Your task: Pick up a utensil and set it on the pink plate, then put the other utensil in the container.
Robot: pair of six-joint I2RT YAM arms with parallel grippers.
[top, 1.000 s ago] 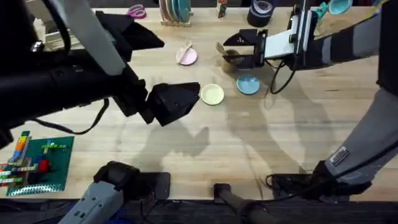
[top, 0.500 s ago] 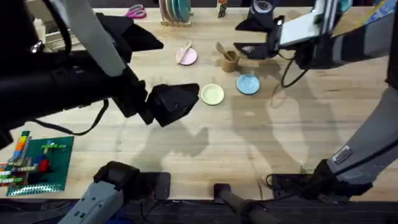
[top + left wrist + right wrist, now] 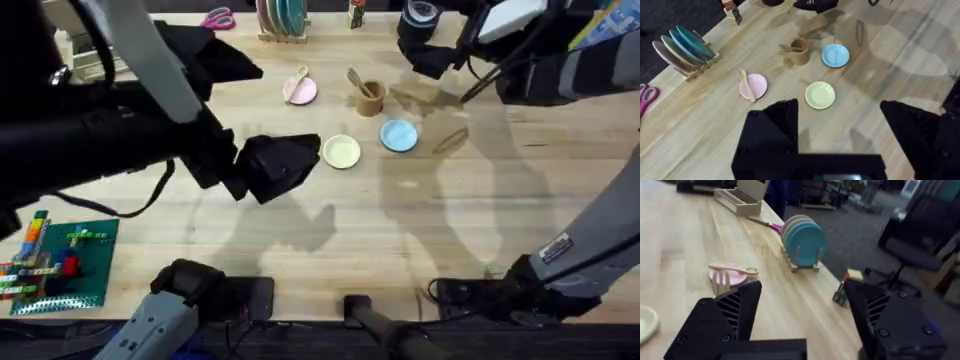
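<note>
small wooden spoon (image 3: 745, 83) lies across the pale pink plate (image 3: 754, 86), pronged wooden fork (image 3: 788, 48) in the brown cup (image 3: 799, 51); both grippers (image 3: 840, 125) (image 3: 802, 315) spread wide, empty.

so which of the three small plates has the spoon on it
The pink plate, the leftmost of the three in the overhead view. The spoon lies across it; the yellow plate and blue plate are bare.

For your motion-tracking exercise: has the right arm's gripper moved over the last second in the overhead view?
Yes. The right gripper has pulled back from the small brown cylindrical cup, going up the view toward the black tape roll at the table's far edge.
</note>
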